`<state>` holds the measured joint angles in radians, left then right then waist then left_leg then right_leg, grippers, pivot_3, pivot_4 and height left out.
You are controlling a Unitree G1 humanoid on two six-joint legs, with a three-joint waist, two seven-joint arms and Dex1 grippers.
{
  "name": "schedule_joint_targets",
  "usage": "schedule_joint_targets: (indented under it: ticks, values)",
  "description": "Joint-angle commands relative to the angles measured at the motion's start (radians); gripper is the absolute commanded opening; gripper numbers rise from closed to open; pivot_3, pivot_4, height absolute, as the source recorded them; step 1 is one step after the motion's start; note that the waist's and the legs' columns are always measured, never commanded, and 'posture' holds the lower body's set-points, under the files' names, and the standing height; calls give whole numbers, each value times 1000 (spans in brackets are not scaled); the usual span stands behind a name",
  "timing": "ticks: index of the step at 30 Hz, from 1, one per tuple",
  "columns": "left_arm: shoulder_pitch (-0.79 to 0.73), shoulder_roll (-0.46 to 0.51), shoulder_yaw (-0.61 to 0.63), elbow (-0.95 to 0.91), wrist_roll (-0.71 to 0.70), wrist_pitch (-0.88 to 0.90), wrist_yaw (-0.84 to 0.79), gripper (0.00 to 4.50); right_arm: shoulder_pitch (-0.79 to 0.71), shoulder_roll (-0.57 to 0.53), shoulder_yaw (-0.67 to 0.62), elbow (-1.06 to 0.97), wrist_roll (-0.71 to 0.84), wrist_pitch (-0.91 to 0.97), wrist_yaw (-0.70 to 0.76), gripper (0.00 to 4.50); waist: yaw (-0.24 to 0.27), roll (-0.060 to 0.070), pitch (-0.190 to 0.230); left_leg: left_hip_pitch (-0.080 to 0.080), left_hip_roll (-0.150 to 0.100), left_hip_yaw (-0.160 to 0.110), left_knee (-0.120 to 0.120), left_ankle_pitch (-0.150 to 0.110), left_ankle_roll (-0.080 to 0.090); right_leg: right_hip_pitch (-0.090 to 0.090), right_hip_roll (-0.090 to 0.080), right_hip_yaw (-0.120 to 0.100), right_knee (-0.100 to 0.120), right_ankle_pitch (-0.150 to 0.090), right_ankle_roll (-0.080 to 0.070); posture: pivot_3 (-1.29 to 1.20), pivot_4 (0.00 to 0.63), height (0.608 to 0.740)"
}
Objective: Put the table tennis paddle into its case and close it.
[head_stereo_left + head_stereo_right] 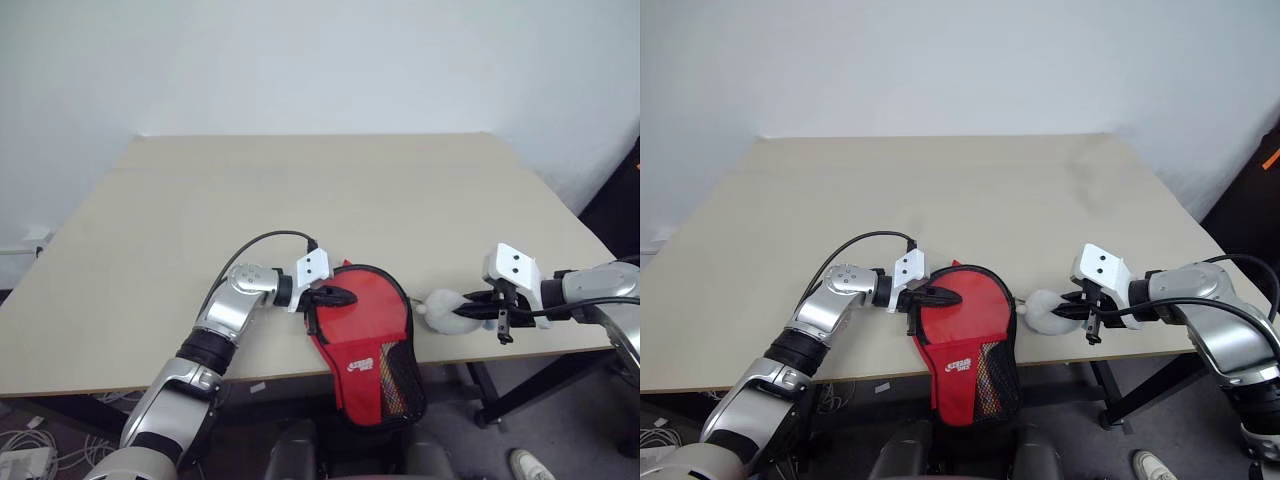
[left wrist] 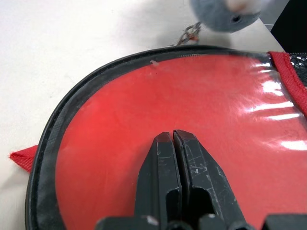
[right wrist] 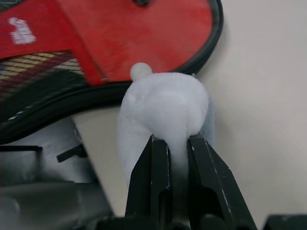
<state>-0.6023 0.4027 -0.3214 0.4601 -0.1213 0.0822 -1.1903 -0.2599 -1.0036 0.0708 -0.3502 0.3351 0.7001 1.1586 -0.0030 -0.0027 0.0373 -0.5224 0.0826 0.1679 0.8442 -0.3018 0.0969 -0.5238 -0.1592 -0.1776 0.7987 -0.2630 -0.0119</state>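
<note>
The red case (image 1: 365, 320) with black trim lies at the table's front edge, its narrow mesh-pocket end hanging over the edge. The table tennis paddle is in the case, part of its handle showing through the mesh. My left gripper (image 1: 340, 296) is shut, and its fingertips (image 2: 173, 136) lie on the case's round red face near its middle. A white plush charm (image 1: 443, 310) sits just right of the case, joined to the case's rim by a small chain (image 2: 188, 33). My right gripper (image 3: 177, 143) is shut on this charm from the right.
The pale wooden table (image 1: 300, 200) stretches far back and to both sides of the case. A white wall stands behind it. Black stand legs (image 1: 510, 395) show below the table's right front corner, and cables lie on the floor at the lower left.
</note>
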Motion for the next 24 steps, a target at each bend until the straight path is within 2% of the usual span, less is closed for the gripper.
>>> schedule_joint_targets:
  ticks: [1, 14, 24]
  values:
    - [-5, 5, -15, 35, 42, -5, -3, 0, 29, -48, -59, -72, 51, 4, 37, 1, 2, 0, 0, 0, 0, 0, 0, 0, 1, 0, 0, 0, 0, 0, 0, 0, 0, 654]
    - [-23, 4, -13, 62, 48, -20, -19, 0, 207, -164, -137, -235, 202, -14, 168, 1, 7, -1, 0, 0, 0, -7, 0, -3, 6, 5, 0, -4, -3, 0, 0, 0, 0, 654]
    - [-29, 8, -9, 68, 53, -22, -28, 0, 348, -211, -205, -318, 270, -42, 235, 1, 10, -1, 1, 0, -1, -10, 0, -4, 6, 7, -1, -5, -5, -1, 1, 0, 0, 654]
